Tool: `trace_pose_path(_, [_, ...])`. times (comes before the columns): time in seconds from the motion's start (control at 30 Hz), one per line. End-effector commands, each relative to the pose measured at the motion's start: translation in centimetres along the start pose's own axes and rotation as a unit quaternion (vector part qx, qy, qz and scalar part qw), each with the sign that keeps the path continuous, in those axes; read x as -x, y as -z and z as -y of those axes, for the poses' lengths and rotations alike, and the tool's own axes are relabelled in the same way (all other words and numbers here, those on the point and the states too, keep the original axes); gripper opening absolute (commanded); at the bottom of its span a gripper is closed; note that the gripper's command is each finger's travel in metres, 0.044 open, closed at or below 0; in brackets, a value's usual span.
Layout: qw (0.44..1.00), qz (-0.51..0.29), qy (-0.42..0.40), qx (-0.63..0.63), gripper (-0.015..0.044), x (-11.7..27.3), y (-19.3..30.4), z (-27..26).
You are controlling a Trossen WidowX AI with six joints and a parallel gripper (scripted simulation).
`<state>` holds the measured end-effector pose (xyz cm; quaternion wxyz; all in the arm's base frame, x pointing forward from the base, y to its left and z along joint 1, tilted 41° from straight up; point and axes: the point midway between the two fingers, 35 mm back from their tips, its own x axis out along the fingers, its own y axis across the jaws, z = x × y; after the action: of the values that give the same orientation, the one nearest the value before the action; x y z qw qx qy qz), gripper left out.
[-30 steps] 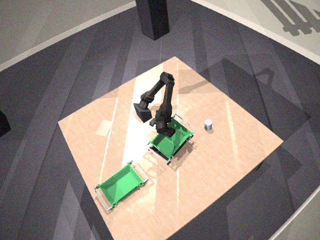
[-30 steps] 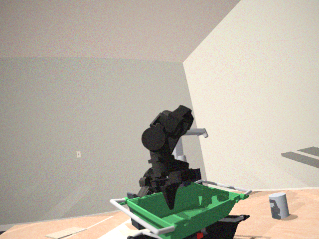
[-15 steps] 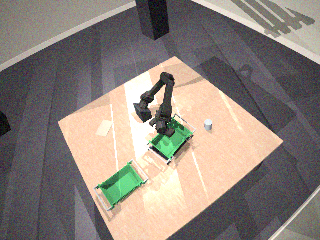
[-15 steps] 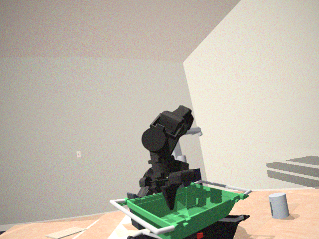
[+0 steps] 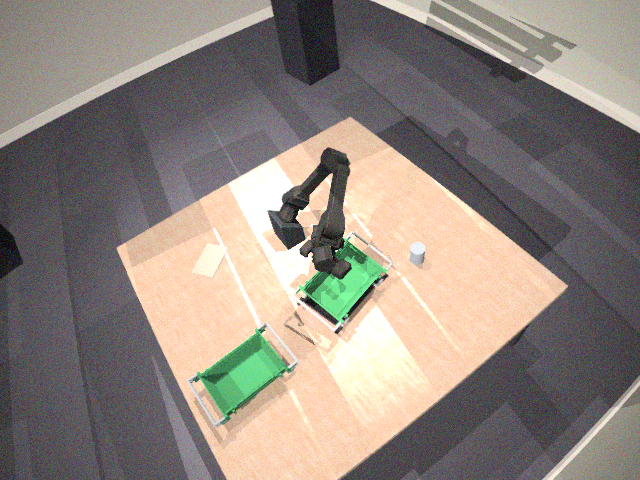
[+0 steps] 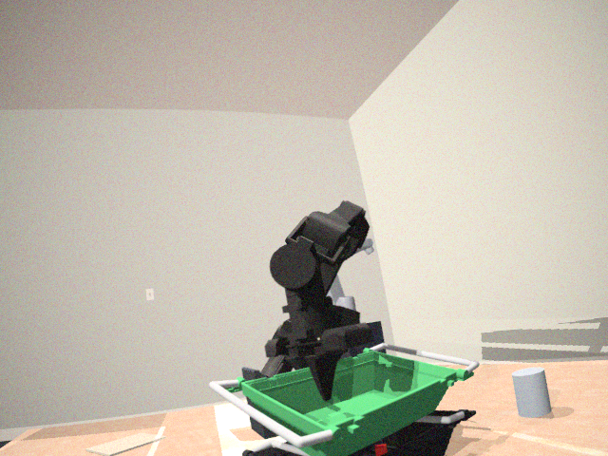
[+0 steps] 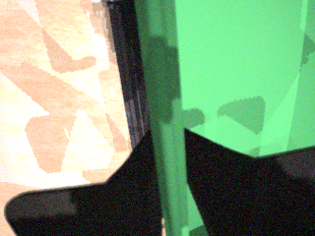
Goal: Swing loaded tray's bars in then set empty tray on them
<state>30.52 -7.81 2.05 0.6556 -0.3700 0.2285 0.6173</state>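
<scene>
Gripper (image 5: 330,273) (image 6: 321,392) (image 7: 164,136): fingers clamped on long side wall of green tray (image 5: 345,289) (image 6: 388,417) (image 7: 236,59). Held tray positioned above black tray (image 6: 422,439); red block (image 6: 380,448) visible inside lower tray. Contact with bars: cannot tell. Second green tray (image 5: 242,373): on table, apart. Readable markings: none seen. Surface: wood-toned table (image 5: 403,330) (image 6: 579,392), sunlit bands. Grey-blue cylinder (image 5: 417,253) (image 6: 531,391): upright near trays. Room: pale walls (image 6: 171,206), dark floor (image 5: 170,118).
</scene>
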Motion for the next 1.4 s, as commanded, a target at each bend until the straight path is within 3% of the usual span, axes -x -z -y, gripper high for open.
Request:
trace_pose_path(0.0, [1.0,0.0,-0.013,-0.002,0.0,-0.5,-0.1,-0.4])
trace_pose_path(1.37, [1.0,0.0,-0.013,-0.002,0.0,-1.2,-0.1,-0.7])
